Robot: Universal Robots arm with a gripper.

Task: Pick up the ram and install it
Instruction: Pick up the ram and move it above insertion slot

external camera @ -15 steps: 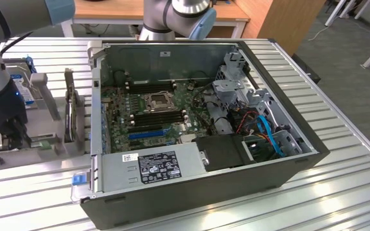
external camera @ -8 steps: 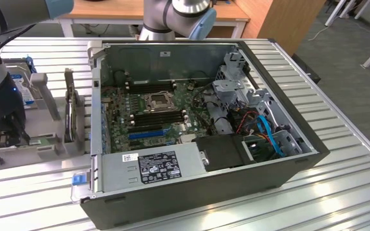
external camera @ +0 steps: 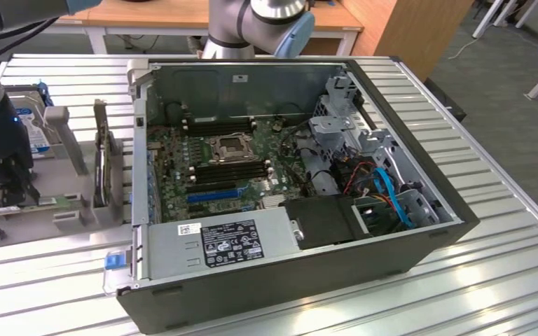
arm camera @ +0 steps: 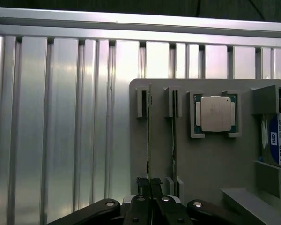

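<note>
Since the fingers [arm camera: 142, 183] are pinched shut on the ram [arm camera: 149, 136], grip quality is what matters here. In the wrist view the gripper [arm camera: 150, 183] has the stick's upper edge between its two pads. I can't tell how far along the length the pinch sits.

Location: the ram hangs on edge from the gripper, lifted out of the outer groove of the grey holder [arm camera: 210, 164]. A second stick [arm camera: 174, 140] stands just beside it, between it and the processor chip [arm camera: 215, 114]. A hard drive [arm camera: 279, 145] sits at the holder's far side. The holder rests on the ribbed metal tabletop [arm camera: 61, 122], on the exterior view's left of the open computer case [external camera: 297, 283]. The black memory slots [external camera: 236, 168] show on the board inside the case.

Handling, my read:
- Light, so weight is no issue.
- Thin and stiff along its length, but likely brittle if twisted or levered against the holder grooves.
- The flat faces carry small chips, so a clamp across the faces near the top edge looks right. Keep off the contact edge at the bottom.
- The board is smooth and the pads narrow, so it could pivot in the pinch. A mid-length hold would resist that best.
- Any tilt risks binding in the memory slot.
</note>
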